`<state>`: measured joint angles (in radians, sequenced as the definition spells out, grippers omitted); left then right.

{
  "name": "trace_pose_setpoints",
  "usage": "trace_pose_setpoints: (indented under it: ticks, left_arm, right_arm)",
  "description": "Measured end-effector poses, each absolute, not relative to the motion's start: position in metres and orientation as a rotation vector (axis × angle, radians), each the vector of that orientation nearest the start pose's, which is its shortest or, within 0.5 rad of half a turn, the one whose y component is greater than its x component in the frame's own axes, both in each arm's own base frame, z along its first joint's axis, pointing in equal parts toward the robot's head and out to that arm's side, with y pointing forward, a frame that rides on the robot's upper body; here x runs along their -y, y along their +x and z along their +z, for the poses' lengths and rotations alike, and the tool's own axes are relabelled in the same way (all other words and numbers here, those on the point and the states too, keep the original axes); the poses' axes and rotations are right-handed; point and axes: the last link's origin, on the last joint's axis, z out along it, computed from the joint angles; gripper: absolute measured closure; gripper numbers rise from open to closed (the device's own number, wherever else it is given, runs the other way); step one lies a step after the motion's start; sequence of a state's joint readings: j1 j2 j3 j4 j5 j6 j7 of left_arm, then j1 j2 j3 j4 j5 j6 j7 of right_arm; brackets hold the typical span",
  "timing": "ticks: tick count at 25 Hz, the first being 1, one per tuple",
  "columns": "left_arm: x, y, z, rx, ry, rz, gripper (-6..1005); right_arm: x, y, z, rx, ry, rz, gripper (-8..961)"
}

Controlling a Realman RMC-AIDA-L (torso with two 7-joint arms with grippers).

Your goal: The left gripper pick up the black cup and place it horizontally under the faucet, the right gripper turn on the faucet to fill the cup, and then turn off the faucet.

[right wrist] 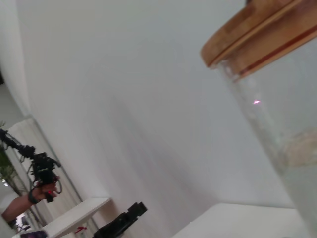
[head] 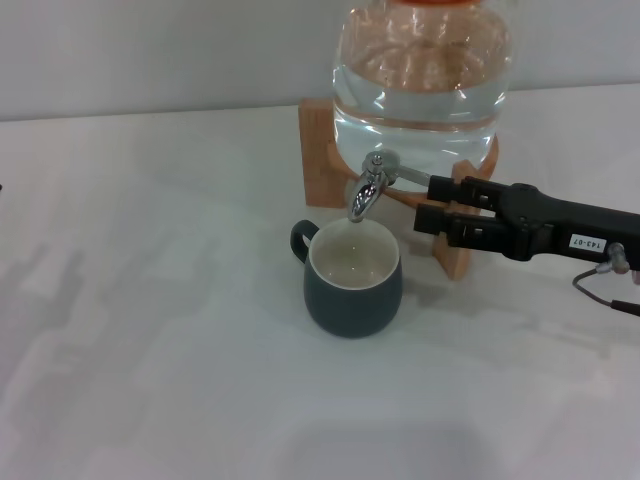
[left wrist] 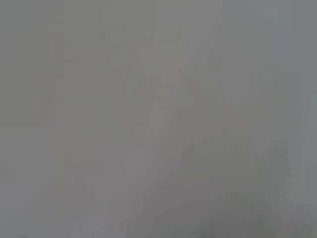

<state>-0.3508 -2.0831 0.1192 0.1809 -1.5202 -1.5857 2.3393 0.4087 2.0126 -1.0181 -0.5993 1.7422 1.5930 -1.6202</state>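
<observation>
The black cup (head: 352,280) stands upright on the white table, directly below the spout of the chrome faucet (head: 366,190). Its handle points to the back left and its cream inside shows. The faucet sits on the clear glass water jar (head: 424,85), whose wall and wooden lid also show at the right of the right wrist view. My right gripper (head: 428,202) reaches in from the right, open, its upper jaw tip touching the end of the faucet lever (head: 408,174). I see no clear water stream. My left gripper (right wrist: 132,210) shows only as a small black claw far off.
The jar rests on a wooden stand (head: 322,150) at the back of the table (head: 150,330). A cable (head: 600,285) hangs by the right arm. The left wrist view is a blank grey. A person's hand holding a device (right wrist: 42,181) shows in the far background.
</observation>
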Motion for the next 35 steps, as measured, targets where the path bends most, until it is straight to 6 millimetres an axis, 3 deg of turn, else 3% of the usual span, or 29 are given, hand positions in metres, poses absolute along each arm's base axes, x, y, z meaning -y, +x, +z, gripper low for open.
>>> trace_pose_setpoints:
  ticks: [12, 23, 30, 35]
  left_arm:
    - [-0.276, -0.334, 0.026, 0.636, -1.748, -1.147, 504]
    - [-0.276, -0.336, 0.027, 0.641, -1.742, -1.142, 504]
    - [-0.275, -0.335, 0.027, 0.64, -1.745, -1.142, 504]
    - [-0.275, -0.335, 0.026, 0.638, -1.751, -1.145, 503]
  right_arm:
    - [-0.321, 0.253, 0.021, -0.856, -2.507, 1.167, 111]
    - [-0.322, 0.232, 0.002, -0.827, -2.614, 1.18, 111]
    - [-0.319, 0.233, 0.008, -0.825, -2.598, 1.208, 111]
    - [-0.32, 0.248, 0.023, -0.835, -2.52, 1.196, 111]
